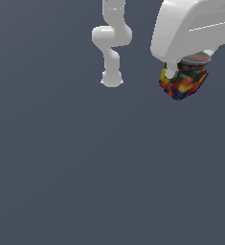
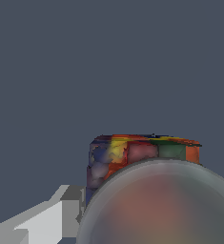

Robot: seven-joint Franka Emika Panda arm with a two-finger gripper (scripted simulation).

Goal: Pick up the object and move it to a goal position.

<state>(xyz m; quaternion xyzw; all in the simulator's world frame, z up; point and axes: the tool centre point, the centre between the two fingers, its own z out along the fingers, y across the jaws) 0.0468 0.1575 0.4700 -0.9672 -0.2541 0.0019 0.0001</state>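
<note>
Exterior view: the object (image 1: 183, 81) hangs clear of the grey floor (image 1: 85, 182), tucked directly under the white gripper (image 1: 180, 72) at the exterior view's upper right. It sits tilted, grey-brown round top uppermost against the hand. One finger (image 1: 171, 71) runs down its side toward the exterior view's left. I read the claw as pinched onto the block, though the far finger is hidden behind it, so I can't confirm contact on both sides.

Wrist view: the round top fills the foreground, blurred; chequered side faces (image 2: 142, 152) show beyond it, with a finger (image 2: 46, 219) alongside.

Handling judgement: small, rigid, probably light. Flat patterned sides are the right place to grip; the rounded top offers no purchase. The tilt suggests an off-centre hold, so I'd carry slowly to avoid it pivoting.

No goal marker visible in either view.
</note>
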